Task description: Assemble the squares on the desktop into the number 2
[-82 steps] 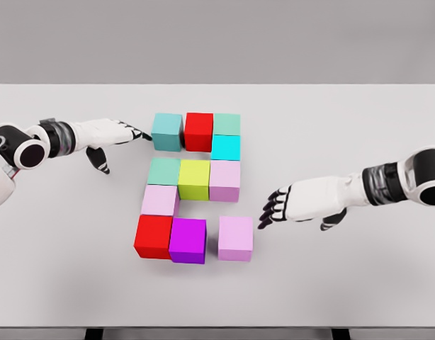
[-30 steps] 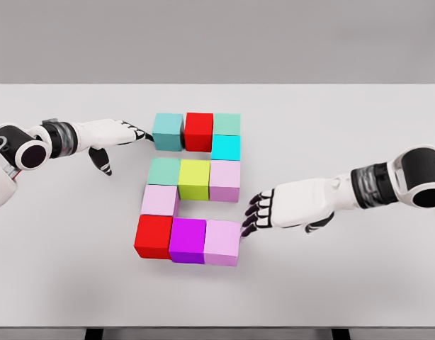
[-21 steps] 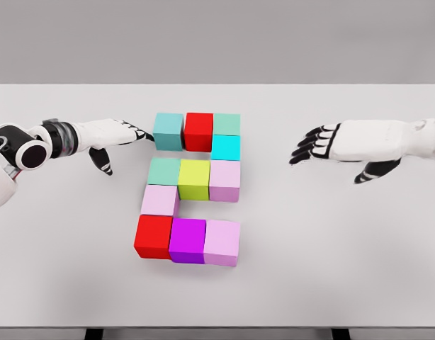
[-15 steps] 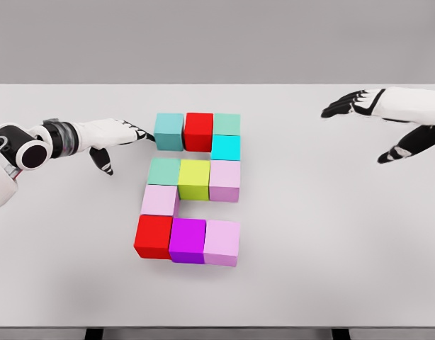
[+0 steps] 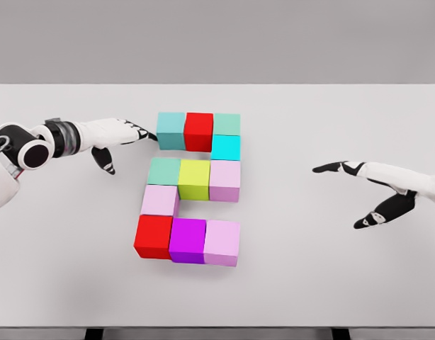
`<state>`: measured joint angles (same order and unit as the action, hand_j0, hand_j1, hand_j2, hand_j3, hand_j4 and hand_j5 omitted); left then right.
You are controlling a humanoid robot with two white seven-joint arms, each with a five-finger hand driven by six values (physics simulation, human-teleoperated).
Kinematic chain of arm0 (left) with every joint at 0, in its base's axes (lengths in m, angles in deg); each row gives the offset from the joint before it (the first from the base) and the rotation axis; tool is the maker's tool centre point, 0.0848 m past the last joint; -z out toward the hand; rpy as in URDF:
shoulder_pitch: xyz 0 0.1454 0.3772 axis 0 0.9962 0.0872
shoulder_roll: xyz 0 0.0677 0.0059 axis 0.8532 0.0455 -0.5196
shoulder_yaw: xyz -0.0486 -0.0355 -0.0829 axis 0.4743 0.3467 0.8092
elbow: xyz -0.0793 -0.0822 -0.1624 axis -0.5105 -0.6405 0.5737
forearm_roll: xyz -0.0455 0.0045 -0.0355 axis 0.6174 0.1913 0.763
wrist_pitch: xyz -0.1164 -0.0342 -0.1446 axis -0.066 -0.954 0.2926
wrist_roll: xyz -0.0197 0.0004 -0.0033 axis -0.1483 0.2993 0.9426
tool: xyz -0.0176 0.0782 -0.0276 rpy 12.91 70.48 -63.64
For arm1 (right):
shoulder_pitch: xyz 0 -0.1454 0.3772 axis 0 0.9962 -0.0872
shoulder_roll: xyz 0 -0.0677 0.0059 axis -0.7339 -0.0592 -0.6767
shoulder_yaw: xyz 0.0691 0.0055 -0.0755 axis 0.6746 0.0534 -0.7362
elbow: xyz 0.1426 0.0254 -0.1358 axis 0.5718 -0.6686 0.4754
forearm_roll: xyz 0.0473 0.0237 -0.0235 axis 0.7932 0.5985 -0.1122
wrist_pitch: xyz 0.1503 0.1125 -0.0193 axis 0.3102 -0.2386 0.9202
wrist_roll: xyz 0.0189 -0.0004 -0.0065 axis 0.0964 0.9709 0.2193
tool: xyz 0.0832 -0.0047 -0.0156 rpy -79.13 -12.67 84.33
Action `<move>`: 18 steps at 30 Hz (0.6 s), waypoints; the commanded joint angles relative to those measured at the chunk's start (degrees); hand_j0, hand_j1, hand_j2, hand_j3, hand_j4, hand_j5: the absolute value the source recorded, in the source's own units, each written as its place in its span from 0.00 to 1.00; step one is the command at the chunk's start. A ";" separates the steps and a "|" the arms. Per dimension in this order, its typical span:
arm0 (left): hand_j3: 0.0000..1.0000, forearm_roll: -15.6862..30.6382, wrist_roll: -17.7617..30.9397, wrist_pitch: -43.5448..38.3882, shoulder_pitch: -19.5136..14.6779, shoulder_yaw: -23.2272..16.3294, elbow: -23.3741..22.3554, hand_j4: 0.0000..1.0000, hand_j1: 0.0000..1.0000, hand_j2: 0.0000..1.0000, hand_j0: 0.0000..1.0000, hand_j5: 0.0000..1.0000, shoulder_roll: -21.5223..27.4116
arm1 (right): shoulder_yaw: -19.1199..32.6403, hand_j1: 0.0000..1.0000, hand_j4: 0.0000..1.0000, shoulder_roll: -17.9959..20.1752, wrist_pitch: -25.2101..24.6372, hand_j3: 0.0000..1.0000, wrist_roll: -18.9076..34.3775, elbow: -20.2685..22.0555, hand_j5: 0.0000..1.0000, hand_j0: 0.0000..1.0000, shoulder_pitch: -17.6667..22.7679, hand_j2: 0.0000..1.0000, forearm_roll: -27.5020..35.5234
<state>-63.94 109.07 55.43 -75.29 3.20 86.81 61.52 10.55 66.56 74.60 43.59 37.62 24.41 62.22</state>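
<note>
Left robot hand (image 5: pixel 117 132): fingers extended, holding nothing, tips still touching the teal cube (image 5: pixel 171 130) at the far-left corner of the block figure; that cube has nudged right and now sits flush against the red cube (image 5: pixel 199 131). The coloured cubes form a closed 2 mid-worktop (image 5: pixel 331 269). The light pink cube (image 5: pixel 222 242) you pushed in a second ago sits tight at near right beside the magenta cube (image 5: pixel 188 240). Right robot hand (image 5: pixel 373 185): open, empty, withdrawn well to the right. Figure looks complete; you likely just need to retract.
</note>
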 commanded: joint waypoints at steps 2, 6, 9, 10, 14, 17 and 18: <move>1.00 0.07 -0.02 -0.07 0.00 0.01 -0.04 1.00 1.00 1.00 1.00 1.00 -0.03 | 14.50 1.00 1.00 -4.27 -0.33 1.00 -0.06 -0.35 1.00 1.00 3.70 1.00 0.59; 1.00 0.25 -0.02 0.02 0.09 0.28 -0.04 1.00 1.00 1.00 1.00 1.00 0.58 | 15.47 1.00 1.00 0.29 -0.33 1.00 -0.06 0.26 1.00 1.00 4.14 1.00 0.59; 1.00 0.78 -0.02 0.45 0.09 0.80 0.05 1.00 1.00 1.00 1.00 1.00 2.16 | 14.86 1.00 1.00 2.93 -0.33 1.00 -0.06 3.86 1.00 1.00 6.76 1.00 -0.02; 1.00 1.74 -0.02 2.91 0.09 0.89 0.31 1.00 1.00 1.00 1.00 1.00 4.10 | 15.03 1.00 1.00 3.02 -0.33 1.00 -0.06 4.13 1.00 1.00 7.39 1.00 -0.82; 1.00 16.93 -0.02 22.80 0.35 9.77 0.31 1.00 1.00 1.00 1.00 1.00 11.48 | 15.12 1.00 1.00 2.49 -0.33 1.00 -0.06 5.45 1.00 1.00 6.69 1.00 -1.52; 1.00 32.40 -0.02 22.80 2.45 9.77 -0.13 1.00 1.00 1.00 1.00 1.00 17.28 | 15.12 1.00 1.00 2.41 -0.33 1.00 -0.06 5.27 1.00 1.00 6.69 1.00 -2.49; 1.00 37.77 -0.02 22.80 5.27 10.12 -0.22 1.00 1.00 1.00 1.00 1.00 19.04 | 15.12 1.00 1.00 2.23 -0.33 1.00 -0.06 5.10 1.00 1.00 6.60 1.00 -3.19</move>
<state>-36.38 109.04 76.17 -68.55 12.12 86.80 76.67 25.61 68.81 74.42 43.55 42.65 31.01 59.38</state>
